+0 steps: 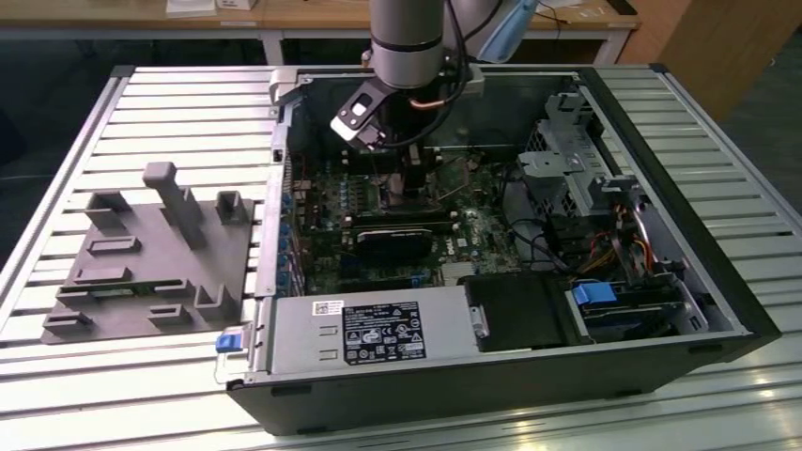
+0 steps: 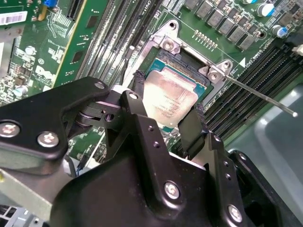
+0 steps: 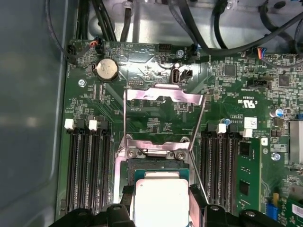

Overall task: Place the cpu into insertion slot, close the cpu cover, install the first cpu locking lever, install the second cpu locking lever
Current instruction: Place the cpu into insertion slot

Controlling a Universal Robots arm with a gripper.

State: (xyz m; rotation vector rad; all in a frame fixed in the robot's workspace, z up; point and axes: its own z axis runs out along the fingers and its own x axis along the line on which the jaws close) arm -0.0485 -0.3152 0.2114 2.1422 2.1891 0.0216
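The arm (image 1: pixel 404 47) reaches straight down into the open computer case (image 1: pixel 501 376), which lies on the slatted desk (image 1: pixel 163 113) with a grey fixture (image 1: pixel 138 263) just beside it on the exterior view's left. Down on the green board (image 3: pixel 156 120) its jaws are clenched on the cpu (image 2: pixel 171 97). The black fingers (image 2: pixel 191 127) press against two opposite edges of the chip, whose silvery top faces up. The cpu sits squarely over the insertion slot (image 2: pixel 185 57), whose dark frame and silver rim show past the chip's far edge. Whether it is fully seated or just above, I cannot tell. In the first wrist view the cpu cover (image 3: pixel 163 97) stands swung open beyond the slot. A thin locking lever (image 3: pixel 124 118) runs along one side of the cover and a second locking lever (image 3: pixel 197 123) along the other, both unlatched. Black memory slots (image 3: pixel 87 165) flank the socket on both sides.
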